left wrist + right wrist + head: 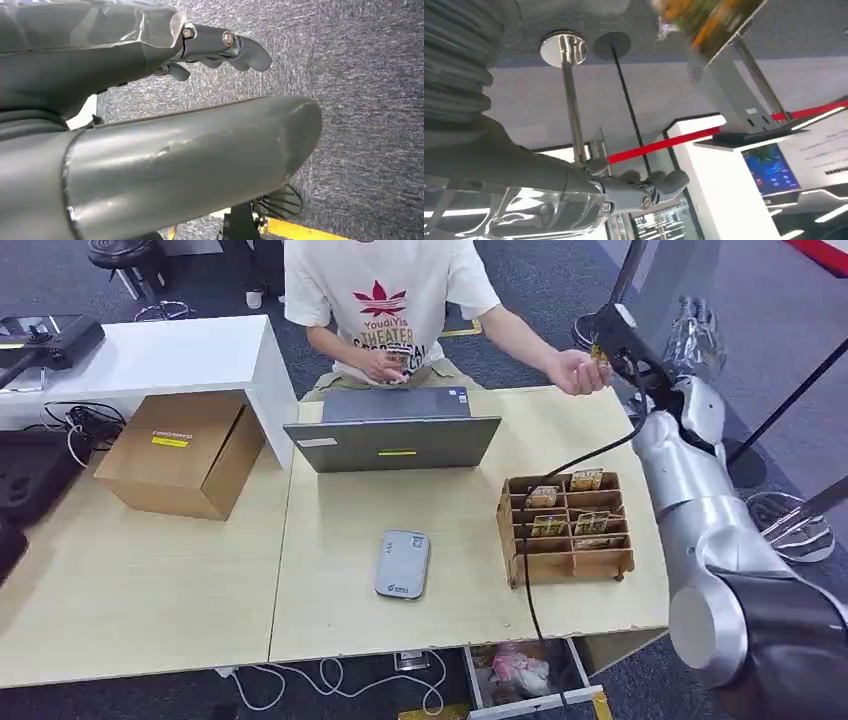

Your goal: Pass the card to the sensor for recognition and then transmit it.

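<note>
The right arm is reaching toward 1 o'clock, past the far right corner of the desk (450,490), and the right hand (625,340) is hanging there in the air. The card (598,354) is sitting just at the 9 o'clock side of that hand, touching the outstretched hand of a person (578,371) who is sitting at 12 o'clock behind the laptop (395,435). In the right wrist view the card (709,20) is showing as a blurred yellow-green shape, apart from the dark fingers (659,184). Whether the right hand is grasping it or has released it, I cannot tell.

The grey sensor (402,565) is lying flat near the middle of the desk, at 6 o'clock from the laptop. The wooden card rack (565,525) is standing at 3 o'clock from the sensor, with more cards in its compartments. A cardboard box (185,452) is resting at 10 o'clock from the sensor.

The left hand (220,47) is hanging over grey carpet, released and holding nothing, its fingers lightly bent and well apart from the thumb.
</note>
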